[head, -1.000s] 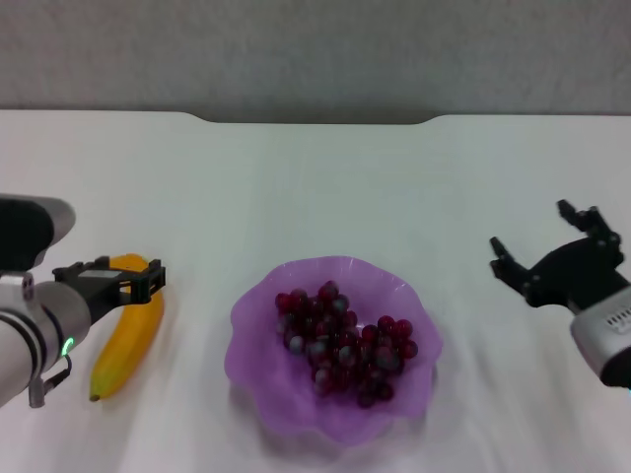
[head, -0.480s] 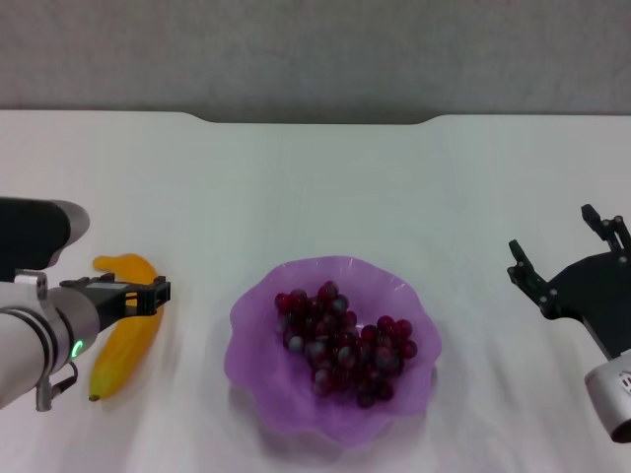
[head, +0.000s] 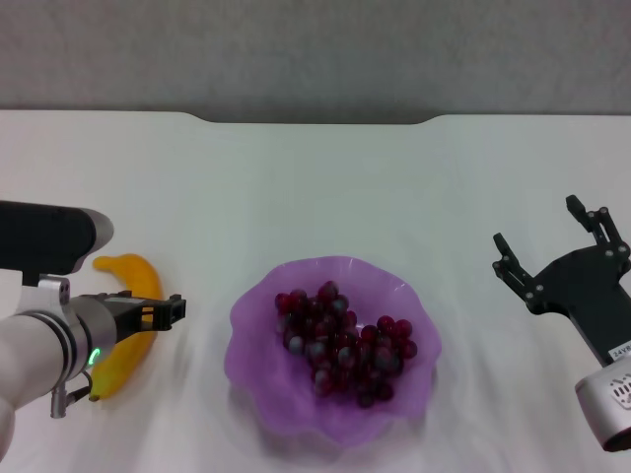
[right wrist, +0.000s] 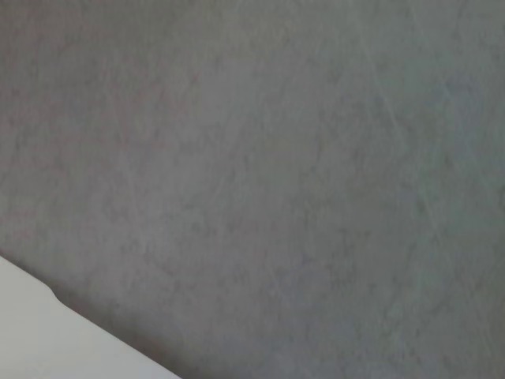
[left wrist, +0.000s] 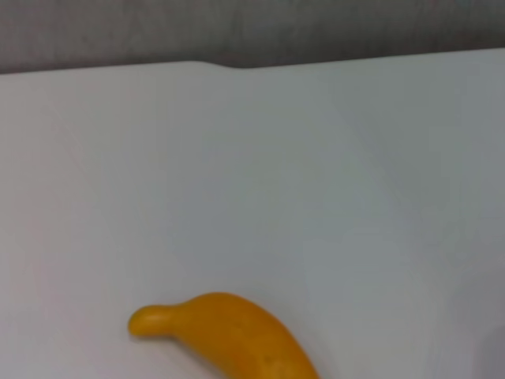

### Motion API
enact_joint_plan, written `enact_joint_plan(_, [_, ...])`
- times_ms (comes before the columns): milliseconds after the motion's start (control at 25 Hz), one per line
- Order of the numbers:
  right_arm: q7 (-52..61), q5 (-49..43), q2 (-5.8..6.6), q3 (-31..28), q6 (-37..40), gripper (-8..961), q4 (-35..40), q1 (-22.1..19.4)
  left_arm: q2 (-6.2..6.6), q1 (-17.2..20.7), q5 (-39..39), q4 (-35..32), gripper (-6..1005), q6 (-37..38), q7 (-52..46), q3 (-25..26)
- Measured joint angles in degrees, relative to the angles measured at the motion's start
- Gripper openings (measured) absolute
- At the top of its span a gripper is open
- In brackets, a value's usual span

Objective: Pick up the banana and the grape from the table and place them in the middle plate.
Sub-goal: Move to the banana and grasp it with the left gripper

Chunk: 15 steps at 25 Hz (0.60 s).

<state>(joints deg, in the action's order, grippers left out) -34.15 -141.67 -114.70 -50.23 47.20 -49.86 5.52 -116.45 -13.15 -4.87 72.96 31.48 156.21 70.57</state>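
The yellow-orange banana [head: 125,268] lies on the white table [head: 315,187] to the left of the plate, and its stem end also shows in the left wrist view [left wrist: 229,335]. My left gripper [head: 150,313] hovers over the banana's middle and hides part of it. The bunch of dark red grapes [head: 345,340] lies inside the light-purple scalloped plate [head: 258,394] at the front centre. My right gripper [head: 544,233] is open and empty, raised to the right of the plate and well apart from it.
The table's far edge has a notch [head: 315,120] with a grey wall behind it. The right wrist view shows mostly that grey wall and a corner of the table [right wrist: 39,339].
My left gripper has moved nearer to me and to the right, over the banana's middle. My right arm has barely moved, only turning a little. The grapes and plate have not moved.
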Motion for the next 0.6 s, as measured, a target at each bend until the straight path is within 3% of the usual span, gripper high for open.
enact_joint_plan(280, [4.67,0.05,0.00,1.79,5.47,892,2.61,1.29,-0.08,-0.48,-0.05,-2.66,673,-2.86,-0.40,0.59])
enact_joint_plan(600, [7.61,-0.16,0.05,2.66,5.78,891,3.18,1.67,-0.11,-1.68,-0.38,-4.95,673,-2.90,-0.40,0.74])
